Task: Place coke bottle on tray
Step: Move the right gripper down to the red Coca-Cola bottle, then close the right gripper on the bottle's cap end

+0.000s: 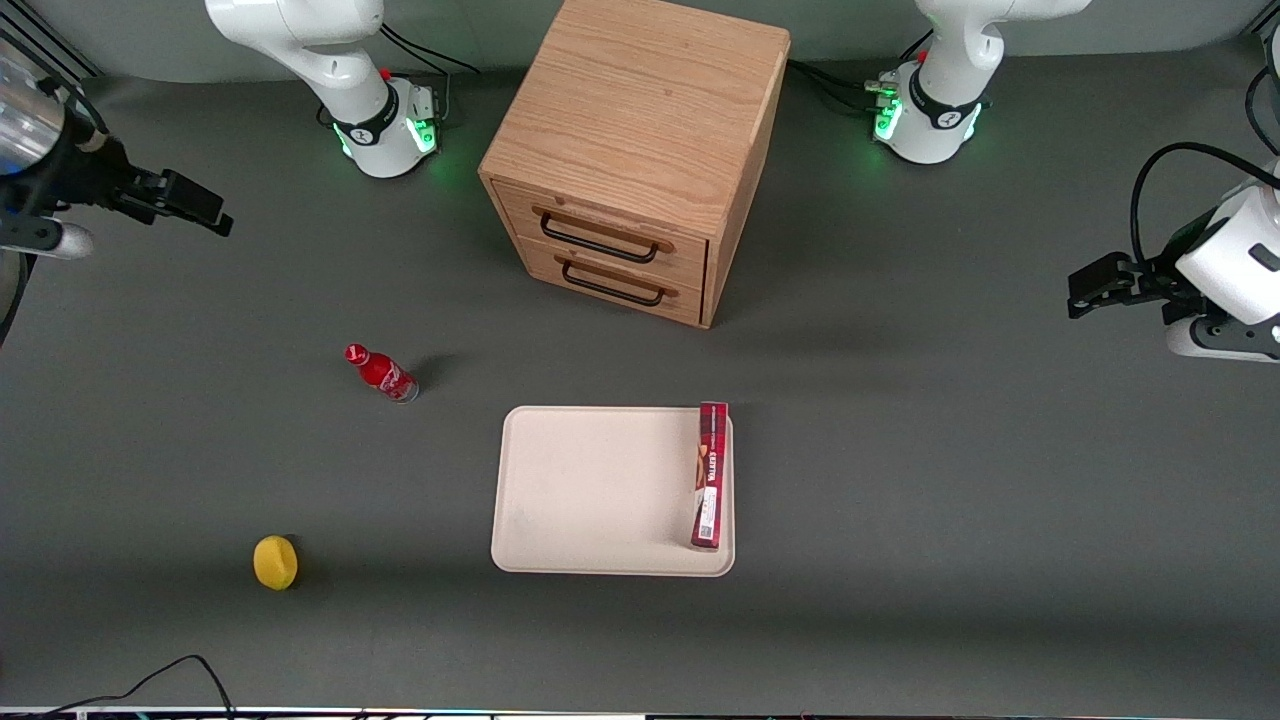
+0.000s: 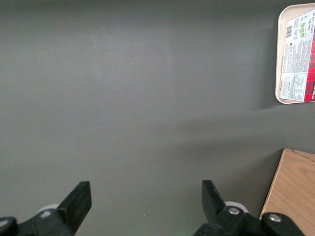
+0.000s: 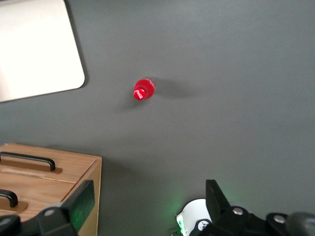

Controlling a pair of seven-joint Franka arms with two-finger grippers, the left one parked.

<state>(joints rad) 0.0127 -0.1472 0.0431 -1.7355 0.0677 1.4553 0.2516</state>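
Front view shows your gripper high, jaws wide and empty; the coke bottle apparently stands on the worktop near the tray. Descend squarely over its cap.

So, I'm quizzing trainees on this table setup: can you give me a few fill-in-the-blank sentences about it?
1. The small red coke bottle stands on the ___, not on the cream-beige rectangular tray.
2. The long red rectangular box lies on the ___.
3. The open gripper hangs apart from the bottle, holding ___.
4. The wooden cabinet has ___ drawers.

Missing words: table; tray; nothing; two
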